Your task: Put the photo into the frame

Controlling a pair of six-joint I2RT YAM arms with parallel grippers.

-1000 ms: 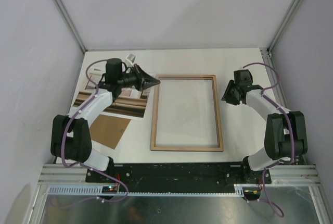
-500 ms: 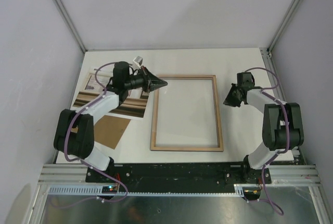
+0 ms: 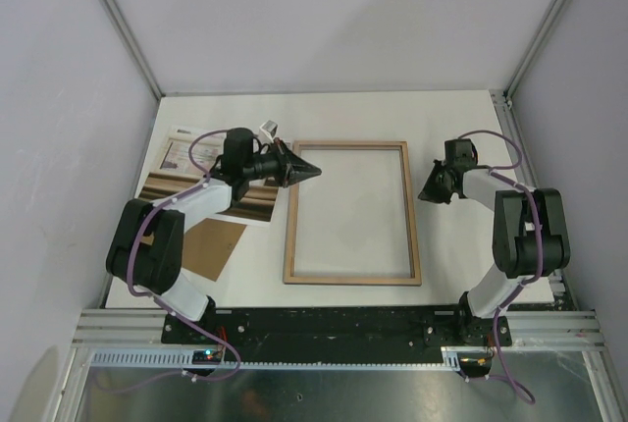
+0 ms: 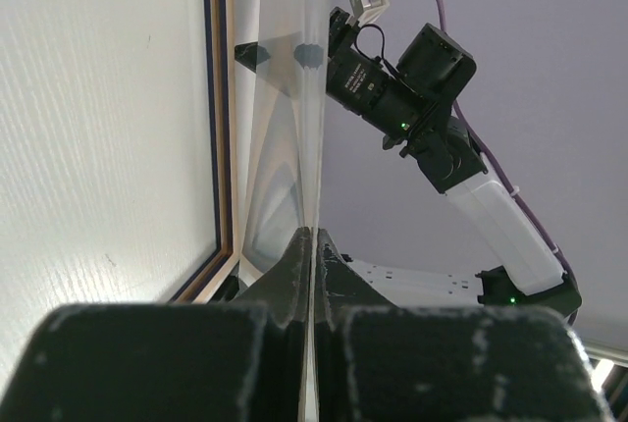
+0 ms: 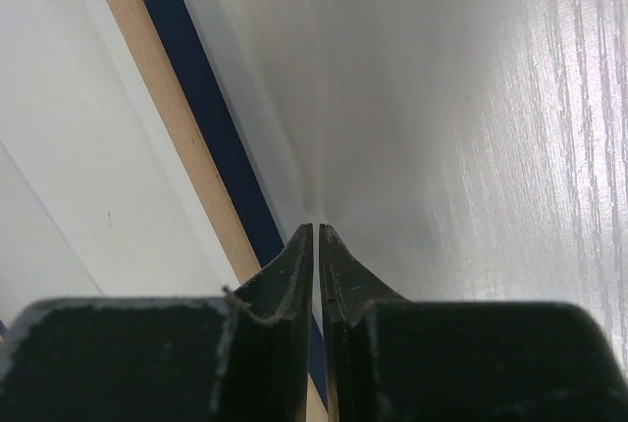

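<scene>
The frame lies flat in the middle of the table with its light wood back up; its navy edge shows in the left wrist view and the right wrist view. The photo lies picture side up to the frame's left, partly under my left arm. My left gripper, over the frame's upper left corner, is shut on a thin clear pane seen edge-on. My right gripper, at the frame's right edge, has its jaws closed to a slit with nothing seen between them.
A brown cardboard backing board lies on the table below the photo, near my left arm's base. Grey walls with metal rails enclose the table on three sides.
My left gripper has moved right and slightly nearer, over the frame's corner. My right gripper has closed its jaws and come down a little beside the frame's right edge.
</scene>
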